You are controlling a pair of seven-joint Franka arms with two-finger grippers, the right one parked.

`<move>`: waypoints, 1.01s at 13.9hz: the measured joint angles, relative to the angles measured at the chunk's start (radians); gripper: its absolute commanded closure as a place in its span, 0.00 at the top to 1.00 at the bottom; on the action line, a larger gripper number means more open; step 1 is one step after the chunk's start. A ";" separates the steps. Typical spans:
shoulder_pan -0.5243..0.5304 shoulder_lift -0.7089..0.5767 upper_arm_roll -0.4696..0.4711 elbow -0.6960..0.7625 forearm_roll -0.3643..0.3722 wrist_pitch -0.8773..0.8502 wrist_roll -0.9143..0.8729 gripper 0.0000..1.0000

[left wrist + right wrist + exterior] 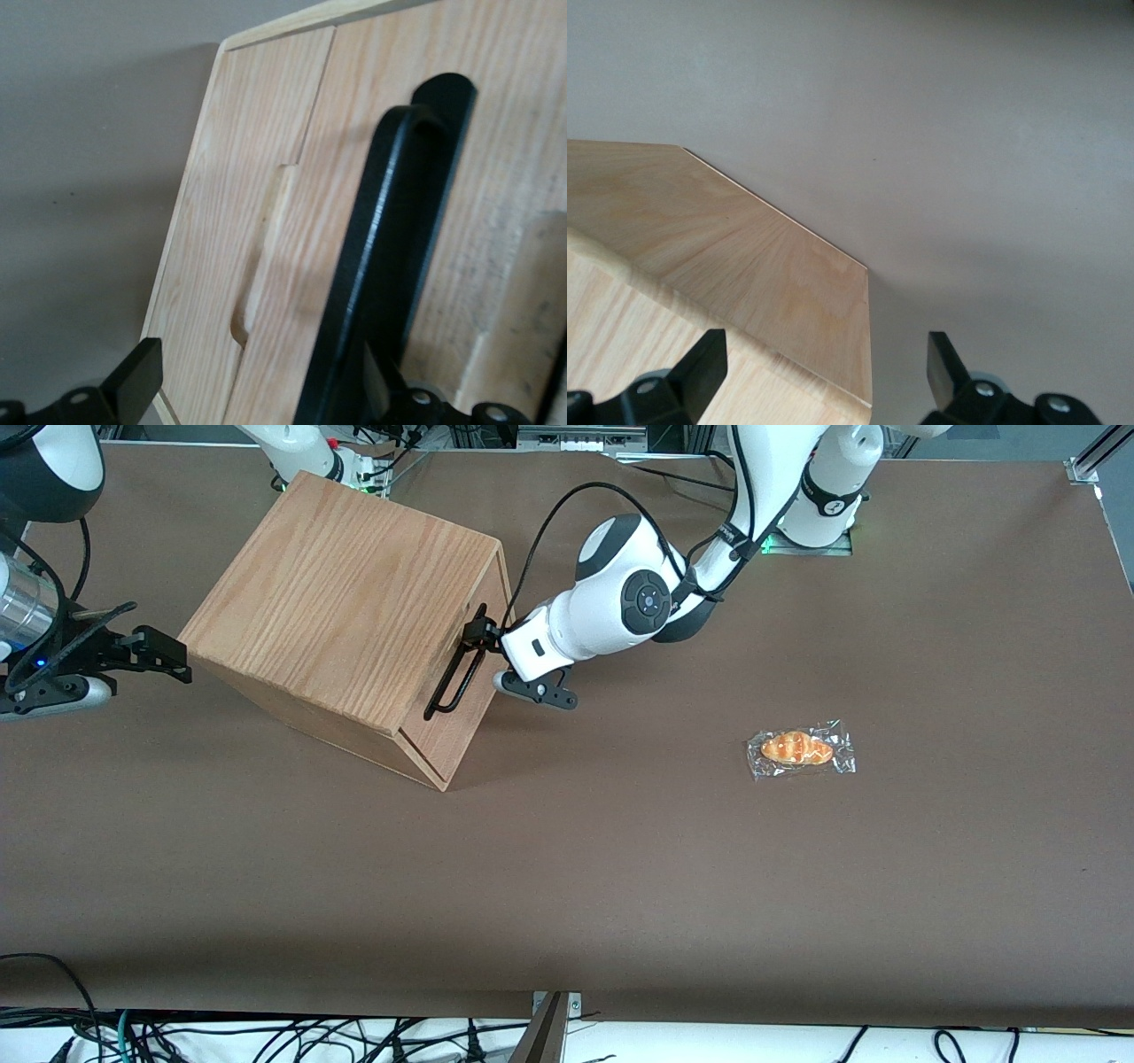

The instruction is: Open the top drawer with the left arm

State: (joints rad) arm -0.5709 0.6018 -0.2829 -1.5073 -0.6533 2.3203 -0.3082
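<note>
One cabinet (345,602) sits upper left of the front frame on the table (620,886). At its top drawer (474,691), the left arm (620,607) has its end effector (476,635) spread around the single black handle (456,677). One wrapped pastry (800,748) lies right of centre.

Cabinet (345,593): oak-grain wood, matt. Top drawer (496,195) front: pale smooth wood, faintly scuffed; bar handle (454,675) black metal, slight sheen. Left arm (620,593): glossy white plastic shell; black matt gripper (474,638) at the handle. Table (620,886): brown matt covering. Bread (800,748) at the arm's 4 o'clock in shiny clear wrap.
</note>
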 measured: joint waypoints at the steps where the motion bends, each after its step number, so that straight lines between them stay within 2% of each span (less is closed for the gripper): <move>1: 0.000 0.002 0.004 0.000 0.003 0.000 0.000 1.00; 10: -0.003 0.002 0.019 0.016 0.100 0.000 -0.001 1.00; 14: 0.021 0.002 0.034 0.021 0.118 -0.001 -0.001 1.00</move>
State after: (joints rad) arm -0.5503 0.6040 -0.2492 -1.4866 -0.5356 2.3193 -0.3096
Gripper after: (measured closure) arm 0.000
